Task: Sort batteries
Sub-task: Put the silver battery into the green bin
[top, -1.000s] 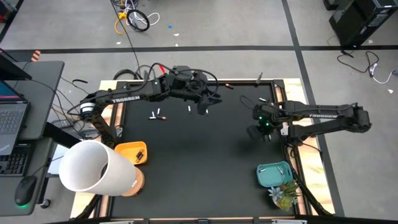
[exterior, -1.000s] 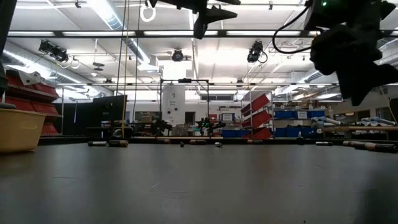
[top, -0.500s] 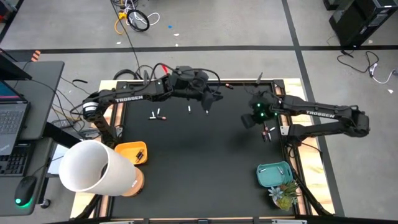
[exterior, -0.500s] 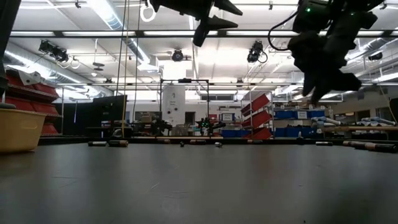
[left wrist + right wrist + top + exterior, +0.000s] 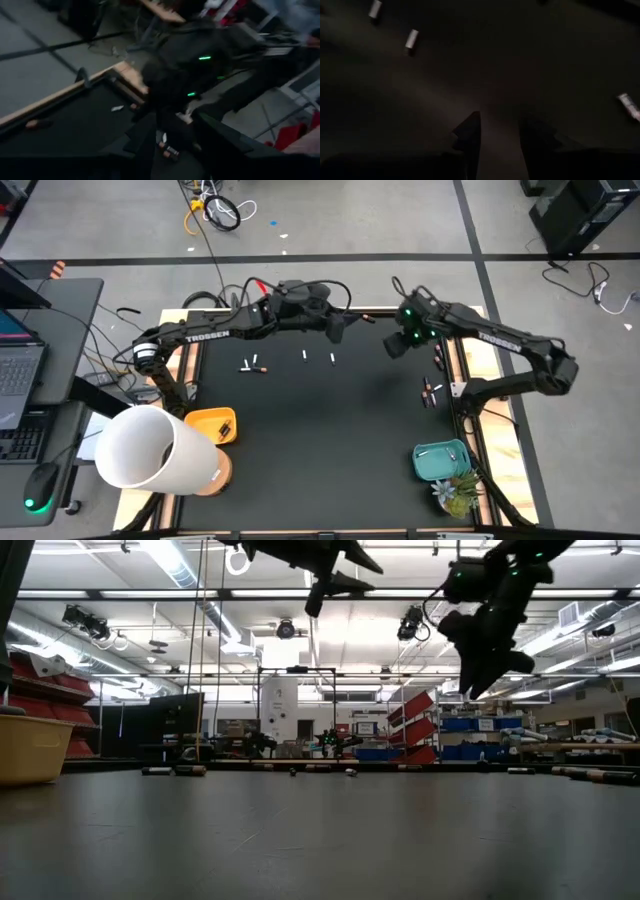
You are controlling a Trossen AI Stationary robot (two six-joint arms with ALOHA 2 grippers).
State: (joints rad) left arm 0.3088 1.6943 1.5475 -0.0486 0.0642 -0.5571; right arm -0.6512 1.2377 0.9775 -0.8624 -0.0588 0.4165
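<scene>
Above the black mat [image 5: 320, 430], the left gripper [image 5: 345, 328] and right gripper [image 5: 392, 347] are shown parted with nothing held between the fingers. Small pale and dark batteries [image 5: 304, 356] are scattered along the mat's far half, and more are seen by its right edge.

Table [image 5: 320, 430] mat is black w/ pale wood edges. Batteries [image 5: 305, 356] look white/silver — a few dark w/ copper ends. Left bin [image 5: 212, 425] yellow, right bin [image 5: 440, 460] teal; both arms dark.
</scene>
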